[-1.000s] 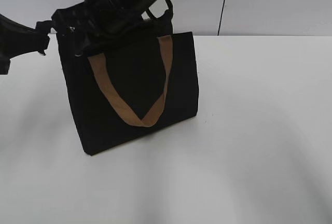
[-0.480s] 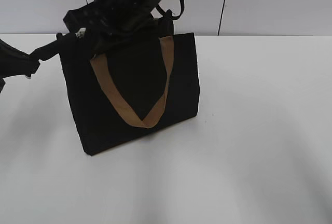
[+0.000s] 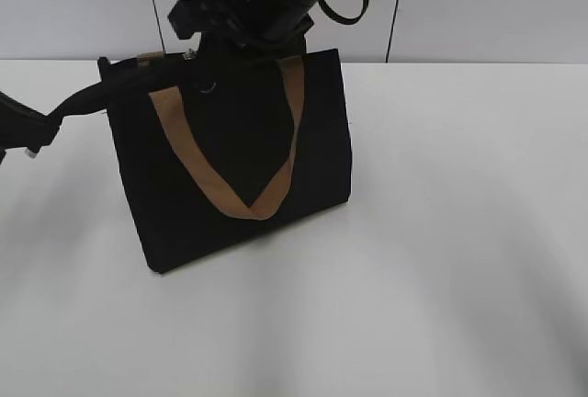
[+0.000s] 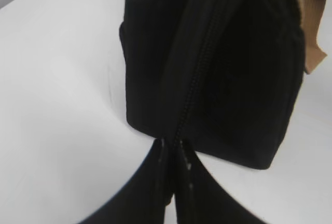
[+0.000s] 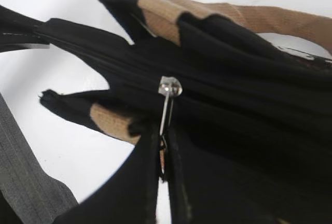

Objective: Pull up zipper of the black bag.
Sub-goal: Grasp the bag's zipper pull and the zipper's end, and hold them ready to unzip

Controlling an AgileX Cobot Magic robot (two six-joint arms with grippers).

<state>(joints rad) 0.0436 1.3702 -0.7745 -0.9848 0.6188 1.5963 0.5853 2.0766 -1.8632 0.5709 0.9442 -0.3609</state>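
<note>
Progress: right hand [image 5: 163, 146] closed on the metal pull of the zipper [image 5: 169, 87], now further right along the top edge of the black bag [image 3: 239, 167] on the surface [image 3: 441, 259]. Left hand [image 4: 174, 154] clamped on the bag's end, stretched outward; closing underway, not finished.

You are looking at a black bag [image 3: 230, 167] of matt woven cloth, tan coarse-webbing handles [image 3: 276, 186], a shiny silvery metal pull ring [image 5: 166, 111], and a smooth white bench [image 3: 441, 277].

The table [image 3: 459, 259] lies open right of the black bag [image 3: 230, 195] — both grippers crowd its top edge.
</note>
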